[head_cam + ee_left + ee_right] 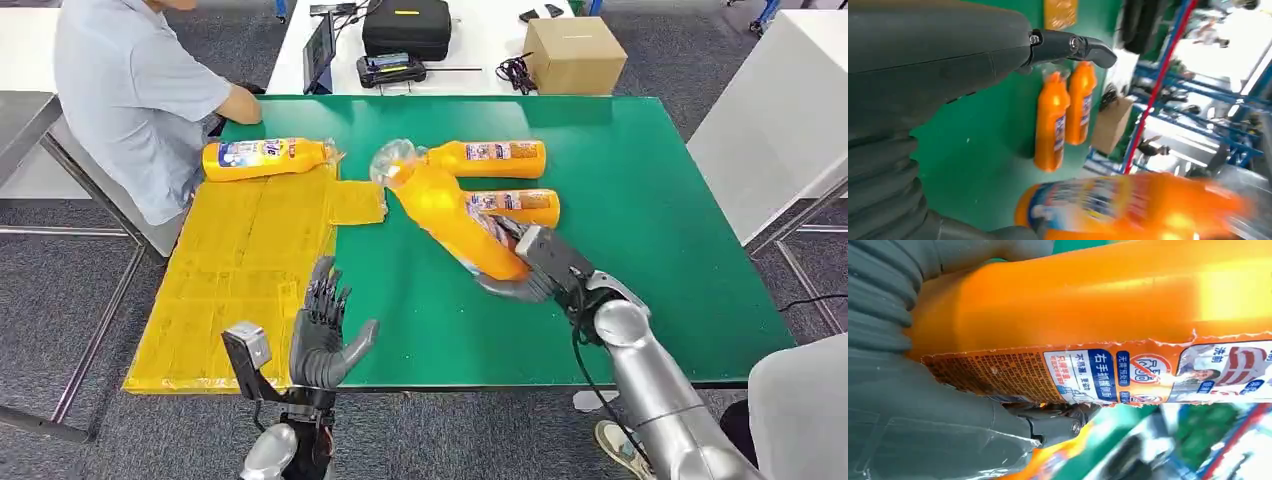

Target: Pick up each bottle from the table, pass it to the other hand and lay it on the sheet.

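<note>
Right hand grips an orange bottle by its lower end and holds it above the green table. The bottle is tilted, with its clear cap end pointing far and to the left, toward the sheet. In the right wrist view a grey finger lies under the torn label of this bottle, so the grip is firm around the body.

Left hand is raised at the near edge of the table, palm facing right, with its fingers apart and the thumb standing out to the right — it holds nothing. It is near the lifted bottle but apart from it.

On the table, two more orange bottles lie on their sides behind the lifted one: the far bottle and the second bottle, close beside each other. The yellow sheet covers the left part of the table. One finished bottle lies on the far end of the sheet, its cap to the right.

At the far left a person in a light blue shirt sits by the table corner. A cardboard box and a black bag stand on the white table behind.
</note>
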Controlling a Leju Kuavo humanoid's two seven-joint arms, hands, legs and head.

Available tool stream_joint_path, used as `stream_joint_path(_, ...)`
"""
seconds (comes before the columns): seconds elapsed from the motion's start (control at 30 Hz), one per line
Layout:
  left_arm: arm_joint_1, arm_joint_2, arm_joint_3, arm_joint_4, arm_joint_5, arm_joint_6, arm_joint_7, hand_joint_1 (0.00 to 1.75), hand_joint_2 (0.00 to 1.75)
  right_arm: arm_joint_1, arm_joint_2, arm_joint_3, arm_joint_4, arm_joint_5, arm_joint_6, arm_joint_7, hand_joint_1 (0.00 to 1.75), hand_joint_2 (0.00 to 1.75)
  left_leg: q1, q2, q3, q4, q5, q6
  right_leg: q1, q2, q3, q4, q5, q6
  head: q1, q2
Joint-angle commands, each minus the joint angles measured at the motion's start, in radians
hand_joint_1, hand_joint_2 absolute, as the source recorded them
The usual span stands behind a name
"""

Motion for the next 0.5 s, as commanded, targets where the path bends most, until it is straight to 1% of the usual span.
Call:
stream_joint_path(0.03,-0.184,-0.039,0.009,0.233,0.085,-0.069,0.012,0.00,1.75,-0.242,0.005,0.218,0.259,-0.125,0.157,-0.018,1.75,1.75,0.001,0.003,0.003,0.001,-0.001,-0.002,0.001,0.002,0.002,0.000,0.000,-0.002,0.000,0.000)
stream_joint_path(0.07,-0.197,-0.041,-0.002,0.245,0.082,-0.069,0.003,0.00,1.75,-0.258,-0.002,0.246,0.285,-0.122,0.166,-0.025,1.75,1.75,0.001,0.001,0.002,0.001,0.000,-0.001,0.001,0.000,0.002,0.000,0.000,-0.002,0.000,0.000)
stream_joint_path(0.17,-0.218,-0.043,-0.019,0.254,0.072,-0.069,-0.022,0.00,1.75,-0.285,-0.010,0.286,0.338,-0.130,0.196,-0.045,1.75,1.75,0.000,0.001,0.002,0.000,0.000,-0.001,0.000,0.000,0.002,0.000,0.000,-0.001,0.000,0.000)
stream_joint_path(0.3,-0.229,-0.040,-0.029,0.249,0.042,-0.057,-0.061,0.00,1.75,-0.312,-0.008,0.335,0.380,-0.134,0.209,-0.063,1.75,1.75,0.000,0.000,0.003,0.001,-0.001,-0.002,0.001,-0.001,0.003,0.000,-0.001,-0.002,0.000,0.000)
stream_joint_path(0.33,-0.232,-0.038,-0.030,0.247,0.032,-0.050,-0.070,0.00,1.75,-0.315,-0.004,0.340,0.386,-0.133,0.209,-0.063,1.75,1.75,0.001,0.002,0.004,0.002,-0.002,-0.002,0.001,0.001,0.004,0.001,-0.001,-0.003,0.001,0.000)
stream_joint_path(0.4,-0.239,-0.038,-0.028,0.237,-0.001,-0.028,-0.107,0.00,1.75,-0.328,0.005,0.369,0.408,-0.130,0.213,-0.067,1.75,1.75,0.000,0.001,0.001,0.001,0.000,-0.001,0.000,0.000,0.001,0.000,0.000,-0.001,0.000,0.000)
stream_joint_path(0.47,-0.241,-0.039,-0.022,0.220,-0.051,0.010,-0.141,0.00,1.75,-0.342,0.015,0.400,0.436,-0.125,0.198,-0.078,1.75,1.75,0.000,0.001,0.001,0.001,0.000,-0.002,0.001,0.000,0.001,0.000,0.000,-0.002,0.000,0.000)
stream_joint_path(0.5,-0.239,-0.039,-0.020,0.213,-0.054,0.011,-0.141,0.00,1.75,-0.343,0.019,0.405,0.439,-0.124,0.194,-0.079,1.75,1.75,0.000,0.001,0.001,0.001,0.000,-0.001,0.000,0.000,0.001,0.000,0.000,-0.001,0.000,0.000)
